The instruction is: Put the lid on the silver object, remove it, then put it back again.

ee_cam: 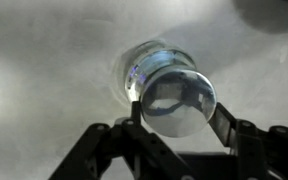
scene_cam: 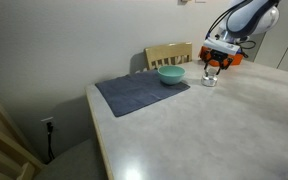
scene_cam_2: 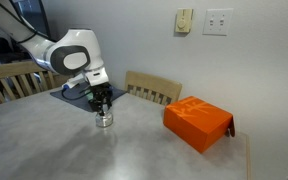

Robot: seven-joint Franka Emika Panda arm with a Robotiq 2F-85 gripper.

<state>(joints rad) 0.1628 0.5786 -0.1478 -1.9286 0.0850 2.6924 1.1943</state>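
In the wrist view my gripper (ee_cam: 177, 105) is shut on the lid (ee_cam: 176, 98), a round shiny silvery disc held between both fingers. The silver object (ee_cam: 144, 62), a small silvery pot, stands on the table just beyond and partly under the lid; whether they touch I cannot tell. In both exterior views the gripper (scene_cam: 213, 70) (scene_cam_2: 103, 105) hangs right over the small silver object (scene_cam: 210, 81) (scene_cam_2: 104, 119) on the pale table. The lid itself shows there as a small pale shape between the fingers.
A teal bowl (scene_cam: 171, 74) sits on a dark grey mat (scene_cam: 134, 93). An orange box (scene_cam_2: 197, 122) lies on the table beside the pot. Wooden chairs (scene_cam_2: 152, 90) (scene_cam: 170, 54) stand at the table's edge. The table edge (scene_cam: 97, 130) drops off beyond the mat.
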